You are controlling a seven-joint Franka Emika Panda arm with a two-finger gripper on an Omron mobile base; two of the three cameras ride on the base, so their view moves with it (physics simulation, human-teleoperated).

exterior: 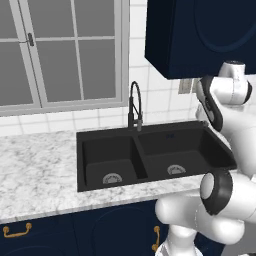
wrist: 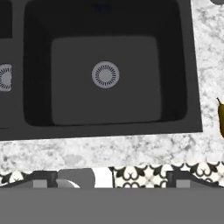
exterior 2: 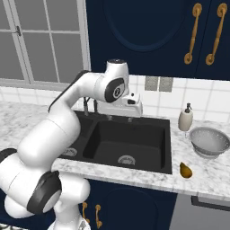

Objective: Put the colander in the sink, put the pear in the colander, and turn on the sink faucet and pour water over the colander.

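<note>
— Where has the colander got to?

— From the right base view, the colander (exterior 2: 210, 141) sits on the white marbled counter (exterior 2: 211, 173), out at about three o'clock from the sink (exterior 2: 121, 141), just past its right rim. It stands upright, with nothing in it that I can see. The beige soap dispenser (exterior 2: 185, 118) stands just beside it, toward the tiled wall.

— And the pear?

— The pear (exterior 2: 185, 170) lies on the same counter near the front edge, at roughly seven o'clock from the colander and apart from it. The hand view catches a sliver of the pear (wrist: 221, 114) at its right edge, around three o'clock from the basin's round silver drain (wrist: 105, 74).

— What does the left side offer?

— The left base view shows both basins of the sink (exterior: 150, 155) and the sink faucet (exterior: 135, 107), tall and black, rising at twelve o'clock behind the divider. No water is running from it. In the right base view the arm covers most of the faucet.

— And the pincer?

— The gripper (exterior 2: 120, 117) hangs over the front edge of the right basin, with nothing between its fingers. In the hand view the two dark fingertips (wrist: 43, 177) sit far apart along the bottom, so the jaws are spread wide. That camera looks straight down into the bare right basin.
</note>
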